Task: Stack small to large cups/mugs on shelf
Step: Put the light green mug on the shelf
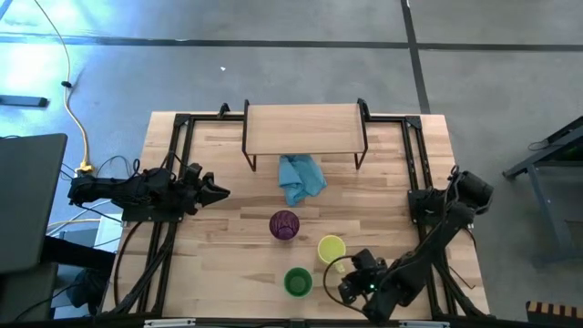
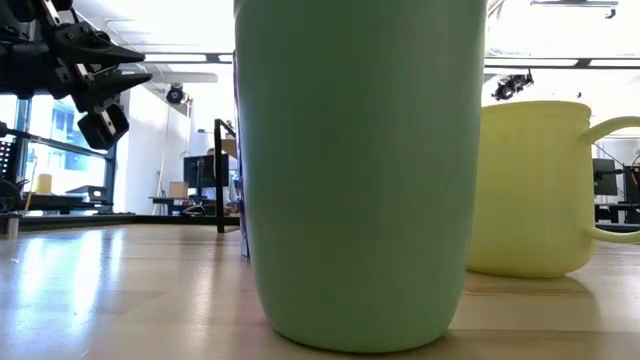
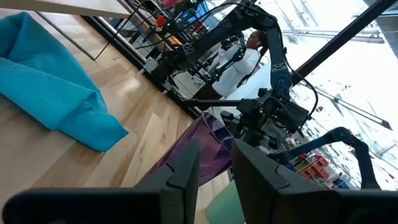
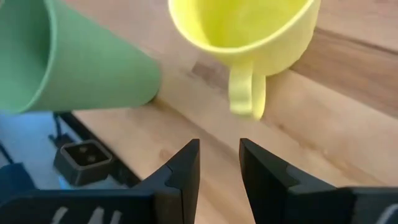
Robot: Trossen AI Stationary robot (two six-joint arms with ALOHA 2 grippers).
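At the table's left edge we see the left gripper (image 1: 217,191) waiting, its fingers parted with nothing between them. The purple tumbler (image 1: 284,225), green cup (image 1: 298,281) and yellow-green mug (image 1: 331,248) stand below the shelf (image 1: 304,129). The right gripper (image 4: 219,163) hangs parted and empty just beside the mug's handle (image 4: 247,94).

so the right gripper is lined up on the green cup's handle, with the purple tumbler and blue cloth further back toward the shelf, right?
Not quite. The right gripper faces the handle of the yellow mug, not the green cup, as the right wrist view shows. The purple tumbler and blue cloth do lie toward the shelf.
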